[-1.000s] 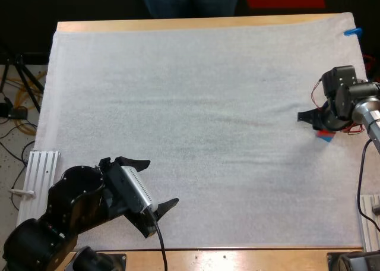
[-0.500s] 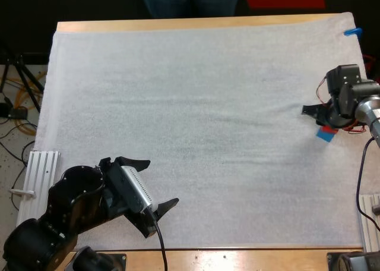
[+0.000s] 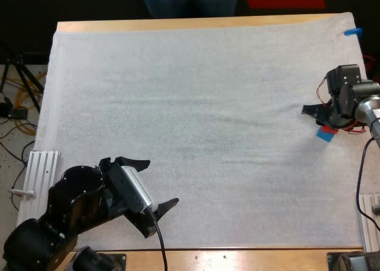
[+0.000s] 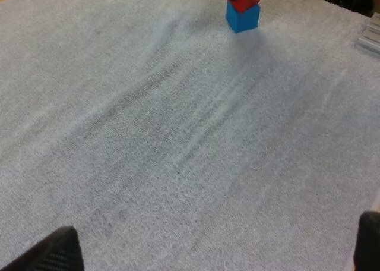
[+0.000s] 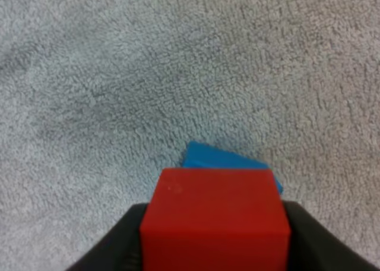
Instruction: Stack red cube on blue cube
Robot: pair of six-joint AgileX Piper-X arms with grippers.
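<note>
Two cubes, one red and one blue, both at the far right of the mat (image 3: pixel 196 104). The red cube (image 5: pixel 215 217) is clamped between the right gripper's (image 3: pixel 316 119) fingers (image 5: pixel 122 247), one pressing on each side, so that gripper is closed on red.

The blue cube (image 5: pixel 228 161) is directly under red. Its near corner pokes out past red's near edge, so blue is twisted a bit relative to red. In the left wrist view red sits on top of blue with no gap visible, slightly offset but mostly overlapping. In the high view the arm covers most of the stack and just a blue patch and a strip of red show near the gripper.

Key relation: red is straight above blue, apparently touching, inside the jaws. Likely next is letting go and lifting straight up. Any sideways drag could knock red off, given the twist.

The left gripper (image 3: pixel 162 182) is at the near left of the mat, fingers spread wide and holding nothing. It is well apart from the stack, so the right arm is clearly the nearer one.

Counts:
- Red cube: 1
- Blue cube: 1
- Grippers: 2
- Mat: 1
- Table (image 3: pixel 178 24): 1
- Person: 1, with legs (image 3: pixel 190 0) showing beyond the far edge

Stacking looks nearly done; release is not yet made.
</note>
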